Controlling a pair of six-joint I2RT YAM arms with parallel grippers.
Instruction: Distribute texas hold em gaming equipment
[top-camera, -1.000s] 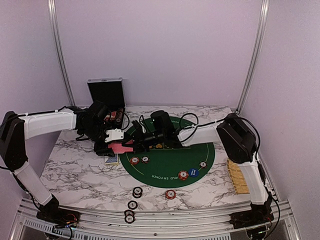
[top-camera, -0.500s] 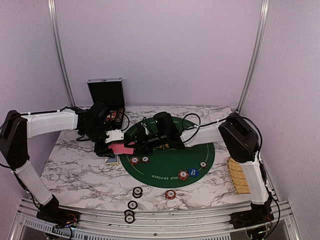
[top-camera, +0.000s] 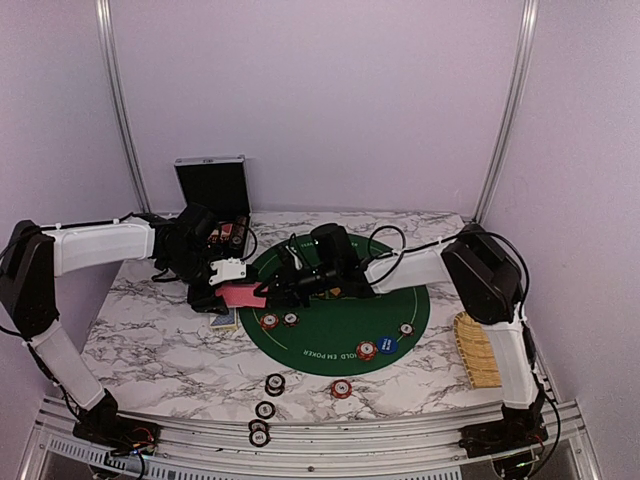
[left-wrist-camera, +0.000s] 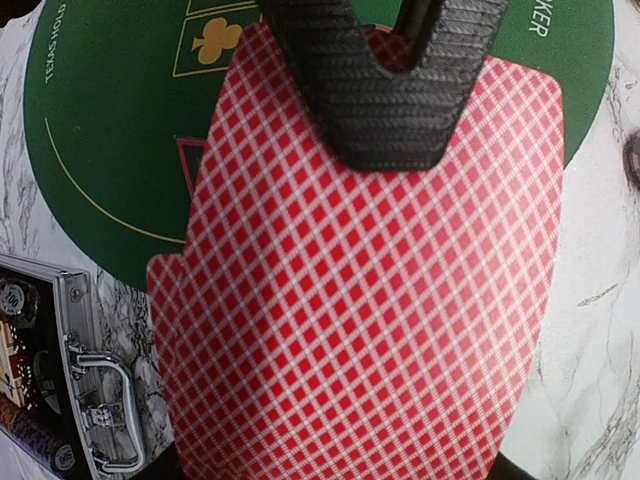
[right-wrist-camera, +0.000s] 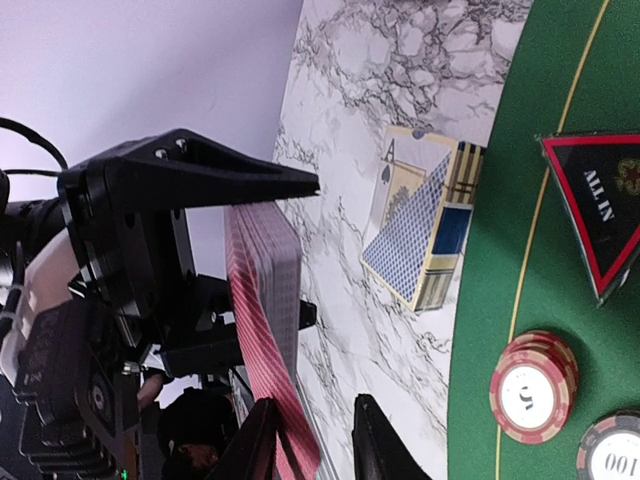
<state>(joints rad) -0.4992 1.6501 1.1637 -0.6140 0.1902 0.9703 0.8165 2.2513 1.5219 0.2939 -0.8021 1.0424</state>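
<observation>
The left gripper (top-camera: 228, 290) is clamped on a stack of red-backed cards (left-wrist-camera: 370, 300). One dark finger (left-wrist-camera: 390, 90) lies flat on the top card, and the stack is held over the left edge of the green mat (top-camera: 350, 335). At the bottom of its wrist view, the right gripper (right-wrist-camera: 312, 445) has its fingers narrowly apart on either side of the stack's edge; I cannot tell whether they pinch a card. On the right of that view a triangular marker (right-wrist-camera: 605, 210) and a red chip (right-wrist-camera: 530, 385) lie on the mat. A blue card box (right-wrist-camera: 425, 235) sits just beside it on the marble table (top-camera: 150, 340).
</observation>
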